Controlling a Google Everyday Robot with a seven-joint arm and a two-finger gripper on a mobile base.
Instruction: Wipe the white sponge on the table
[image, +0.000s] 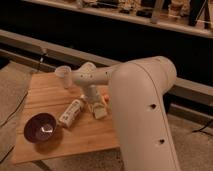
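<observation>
Wiping looks to be mid-stroke: the gripper (96, 104) is low over the table (45, 95), closed on the white sponge (101, 113), which is at 3 o'clock from the bottle (71, 113). I judge more strokes are needed.

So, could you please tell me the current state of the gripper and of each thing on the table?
Gripper: shut on the sponge, low over mid-table.
Sponge: in the gripper.
Bottle: lying on its side, left of the sponge.
Cup: upright, near the back edge.
Bowl: upright, front left.
</observation>
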